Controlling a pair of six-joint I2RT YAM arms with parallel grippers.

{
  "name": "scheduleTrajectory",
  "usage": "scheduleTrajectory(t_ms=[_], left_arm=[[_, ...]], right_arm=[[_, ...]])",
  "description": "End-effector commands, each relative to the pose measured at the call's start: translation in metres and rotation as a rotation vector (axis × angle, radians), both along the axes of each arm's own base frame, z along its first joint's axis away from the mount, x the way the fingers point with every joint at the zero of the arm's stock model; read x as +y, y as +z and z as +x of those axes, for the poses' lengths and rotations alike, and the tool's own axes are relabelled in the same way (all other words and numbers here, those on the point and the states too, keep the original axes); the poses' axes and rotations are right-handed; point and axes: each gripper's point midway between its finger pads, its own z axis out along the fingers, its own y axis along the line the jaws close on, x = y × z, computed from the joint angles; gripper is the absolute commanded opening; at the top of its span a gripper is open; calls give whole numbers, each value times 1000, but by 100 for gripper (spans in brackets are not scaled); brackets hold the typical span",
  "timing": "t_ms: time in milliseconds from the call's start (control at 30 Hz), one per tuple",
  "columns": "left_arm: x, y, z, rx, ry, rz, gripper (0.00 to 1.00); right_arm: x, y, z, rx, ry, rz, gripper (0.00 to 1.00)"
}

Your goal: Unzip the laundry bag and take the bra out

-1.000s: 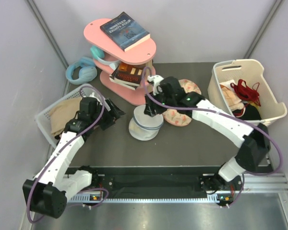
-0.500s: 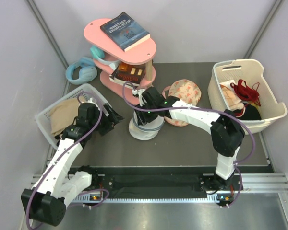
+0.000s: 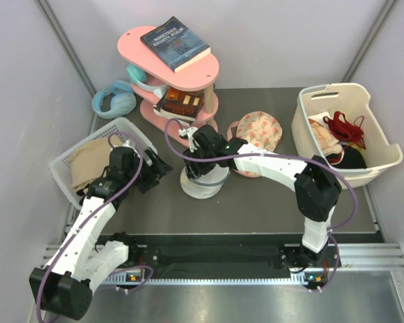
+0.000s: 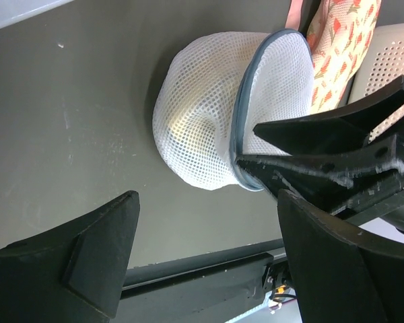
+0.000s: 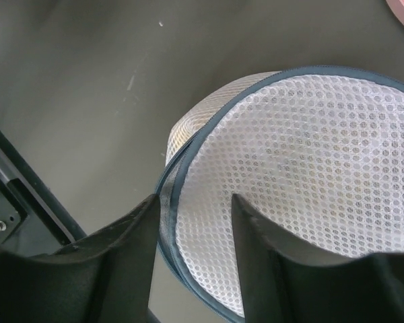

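my right gripper (image 5: 192, 208) is down on the bag (image 3: 203, 182), at its rim. the two fingers (image 5: 121, 256) stand apart. one is outside the blue-grey zip (image 5: 174, 176) and one is over the mesh top, so the zip edge runs between them. nothing looks pinched. i cannot find the zip's pull, and the fingers cover part of the edge. from above, the gripper hides that spot on the bag.

my left gripper (image 4: 209, 202) is wide open and holds nothing. it is just left of the bag, facing it and not touching it. its fingers are cut off at the bottom of its own view.

the bag sits on the table (image 3: 269, 202) between my two grippers, and its zip looks shut as far as i can see. the bra (image 4: 185, 128) is hard to see. only a pale yellow patch shows through the mesh on the bag's side. i cannot make out straps or shape.

a flowery cloth (image 3: 259, 131) lies just behind and right of the bag, and my right arm (image 3: 276, 161) crosses over part of it. a pink shelf (image 3: 188, 131) stands behind the bag. a basket (image 3: 303, 114) is well to the right of the bag, with something red in a jumble inside.
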Motion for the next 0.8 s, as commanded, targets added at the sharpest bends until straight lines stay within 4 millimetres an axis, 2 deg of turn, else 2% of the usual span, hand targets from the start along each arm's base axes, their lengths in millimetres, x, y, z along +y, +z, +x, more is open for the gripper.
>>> scheduleTrajectory(t_ms=[0,233,300,367,500,633,767], left_arm=[[4,3,1,-20,16,7,88],[-5,4,3,-31,-43,-13,86],[-12,0,6,-20,-61,-36,83],[-17,-10,7,-1,-71,-40,81],[-38,-18,10,3,-112,-44,76],[-50,-25,19,13,-125,-40,72],[-52,-33,25,28,-114,-32,68]], right_arm=[[10,8,7,-38,4,13,38],[4,-5,8,-31,-15,-33,20],[3,-6,7,-22,-20,-32,10],[4,2,7,-24,-30,-15,0],[6,32,8,-47,-46,53,0],[2,58,8,-48,-72,114,0],[-4,68,3,-33,-92,150,0]])
